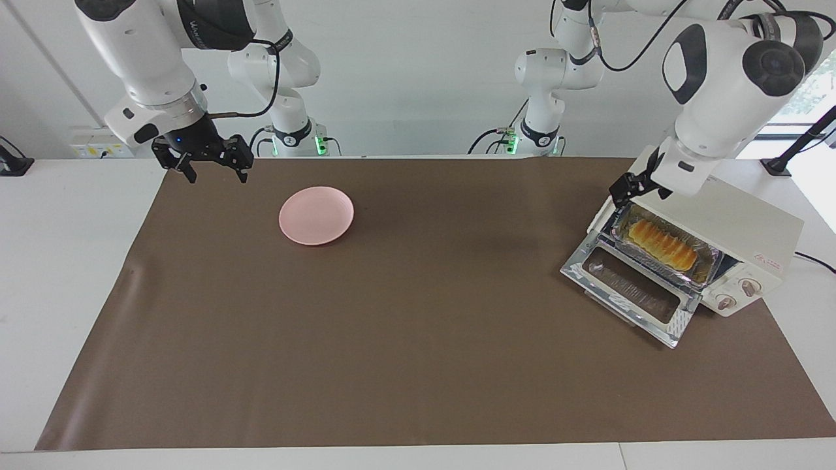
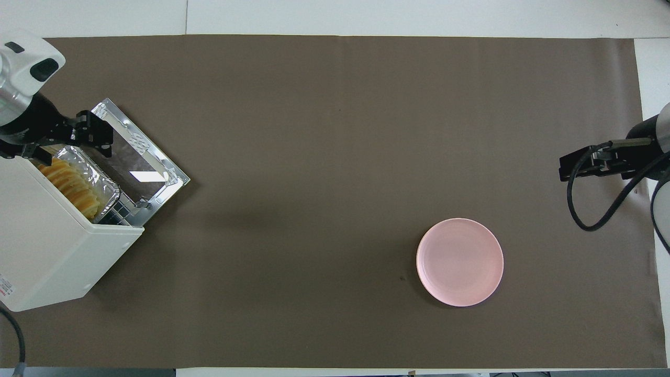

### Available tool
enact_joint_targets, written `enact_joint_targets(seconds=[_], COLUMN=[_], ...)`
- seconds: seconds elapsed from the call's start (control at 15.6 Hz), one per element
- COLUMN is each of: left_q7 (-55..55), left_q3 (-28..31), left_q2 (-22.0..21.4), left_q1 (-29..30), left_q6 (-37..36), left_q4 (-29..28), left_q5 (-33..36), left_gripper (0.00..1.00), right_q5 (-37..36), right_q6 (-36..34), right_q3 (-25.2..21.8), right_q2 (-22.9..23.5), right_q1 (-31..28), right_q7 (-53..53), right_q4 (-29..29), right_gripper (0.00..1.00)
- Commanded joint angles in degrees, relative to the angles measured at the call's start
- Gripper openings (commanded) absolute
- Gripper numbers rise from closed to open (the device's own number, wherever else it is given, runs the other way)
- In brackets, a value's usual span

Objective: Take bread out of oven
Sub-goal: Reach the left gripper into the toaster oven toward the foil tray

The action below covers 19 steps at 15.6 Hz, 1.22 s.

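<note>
The cream-white oven (image 1: 731, 222) (image 2: 47, 246) stands at the left arm's end of the table with its glass door (image 1: 627, 294) (image 2: 133, 157) dropped open. Inside, the ridged golden bread (image 1: 658, 243) (image 2: 70, 183) lies in a crinkled foil tray (image 1: 710, 266) (image 2: 102, 178). My left gripper (image 1: 631, 189) (image 2: 99, 140) hangs open just over the oven mouth, above the end of the tray that lies farther from the robots, and holds nothing. My right gripper (image 1: 212, 168) (image 2: 578, 166) waits open and empty above the mat at the right arm's end.
A pink plate (image 1: 316, 215) (image 2: 459, 262) rests on the brown mat (image 1: 418, 339) toward the right arm's end. The open door juts out onto the mat in front of the oven. Two knobs (image 1: 738, 294) sit beside the opening.
</note>
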Motion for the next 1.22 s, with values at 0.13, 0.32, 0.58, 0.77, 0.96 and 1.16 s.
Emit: enact_joint_targets(seconds=[0.13, 0.32, 0.58, 0.77, 0.96, 1.16], left_q7=[-14.8, -27.7, -31.3, -31.6, -31.4, -31.4], left_q3=[2.5, 2.6, 2.7, 3.5, 3.7, 3.7], left_q2=[8.9, 10.2, 6.9, 5.7, 4.7, 1.7], left_q1=[-1.5, -3.4, -2.7, -2.7, -2.7, -2.7], left_q6=[-0.8, 3.6, 9.6, 13.3, 16.1, 21.0], left_q4=[8.4, 5.0, -5.0, -9.5, -12.9, -19.7], left_q5=[2.3, 4.1, 7.7, 10.1, 10.8, 13.1], left_gripper=[1.0, 1.0, 1.0, 1.0, 1.0, 1.0], right_q5=[-0.4, -0.4, -0.4, -0.4, -0.4, -0.4], right_q6=[-0.8, -0.7, -0.8, -0.7, -0.7, -0.7], right_q3=[0.5, 0.5, 0.5, 0.5, 0.5, 0.5], right_q2=[-0.4, -0.4, -0.4, -0.4, -0.4, -0.5], right_q1=[-0.8, -0.8, -0.8, -0.8, -0.8, -0.8], right_q7=[-1.0, -1.0, -1.0, -1.0, -1.0, -1.0], right_q4=[0.1, 0.0, 0.1, 0.1, 0.1, 0.1], right_gripper=[1.0, 1.0, 1.0, 1.0, 1.0, 1.0])
